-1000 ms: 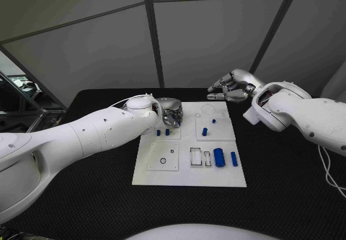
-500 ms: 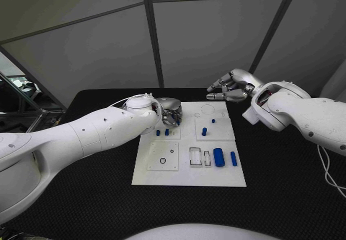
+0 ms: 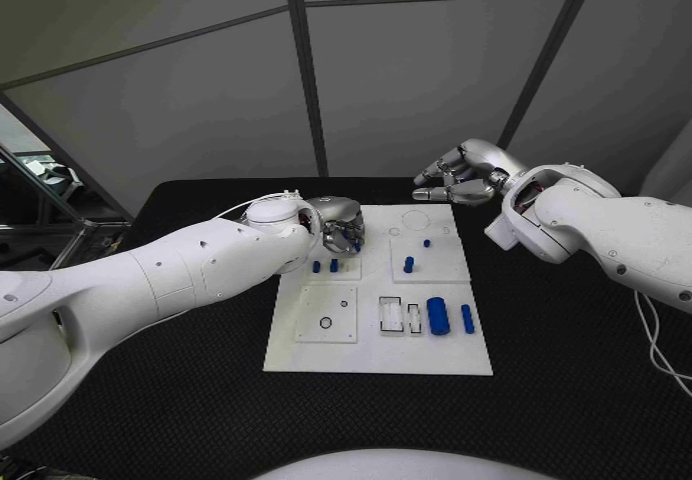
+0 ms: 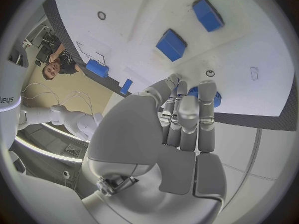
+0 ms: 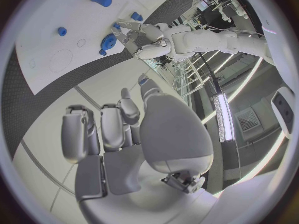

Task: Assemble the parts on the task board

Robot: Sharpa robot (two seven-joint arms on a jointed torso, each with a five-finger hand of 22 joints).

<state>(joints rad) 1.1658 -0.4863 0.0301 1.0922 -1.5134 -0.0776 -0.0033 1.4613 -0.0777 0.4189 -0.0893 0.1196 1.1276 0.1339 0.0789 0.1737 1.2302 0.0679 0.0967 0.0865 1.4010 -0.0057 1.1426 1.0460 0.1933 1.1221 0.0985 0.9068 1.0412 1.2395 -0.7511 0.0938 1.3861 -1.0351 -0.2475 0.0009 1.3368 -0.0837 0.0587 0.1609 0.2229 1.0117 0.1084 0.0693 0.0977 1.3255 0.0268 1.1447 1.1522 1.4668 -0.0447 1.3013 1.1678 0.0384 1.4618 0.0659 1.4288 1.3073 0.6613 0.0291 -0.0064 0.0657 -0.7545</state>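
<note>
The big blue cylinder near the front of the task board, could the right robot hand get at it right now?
Probably yes. The big blue cylinder lies in the open on the task board, nothing over it. The right robot hand hangs beyond the board's far edge holding nothing, so it would need a long reach.

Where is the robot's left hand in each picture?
Head view: the left hand hangs over the far left part of the white task board.
Left wrist view: the left hand is big and in the middle, its fingertips pointing at the board.
Right wrist view: the left hand is small and far off, at the board's edge.
Shared landmark: the white task board with its blue parts.
</note>
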